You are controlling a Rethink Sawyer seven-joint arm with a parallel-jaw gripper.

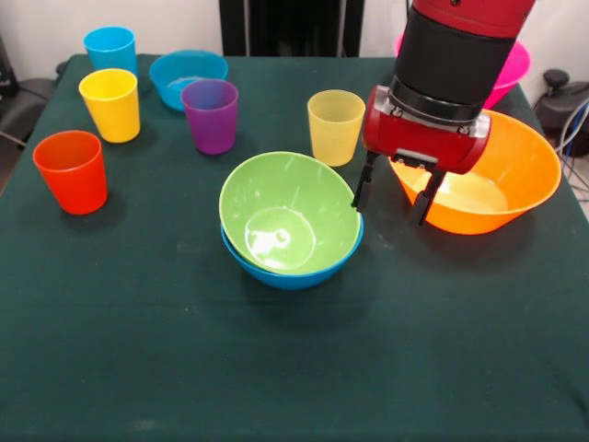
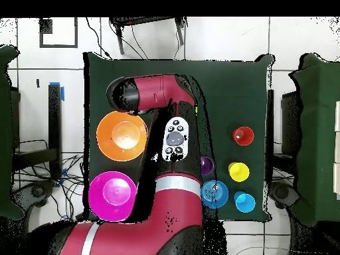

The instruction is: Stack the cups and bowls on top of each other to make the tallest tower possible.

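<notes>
Nearest the front camera, a medium green translucent plastic bowl (image 1: 287, 214) is seen nested, tilted, inside a medium blue translucent plastic bowl (image 1: 294, 269) on the dark green tabletop (image 1: 294, 368); this pair is judged to be the tower's start. The hand (image 1: 395, 196) hangs with fingers spread and empty, just over the near rim of the large orange-yellow plastic bowl (image 1: 497, 189), presumably placed to grip that rim next. Five tumblers stand apart and unstacked: orange (image 1: 71, 171), yellow (image 1: 110, 104), blue (image 1: 110, 49), purple (image 1: 211, 115), pale yellow-green (image 1: 336, 126). A small shallow blue bowl (image 1: 188, 77) sits behind them.

From overhead, the large pink bowl (image 2: 112, 195) is shown whole, whereas it is mostly hidden in front. The arm (image 2: 169, 139) covers the green-and-blue pair and the hand.
</notes>
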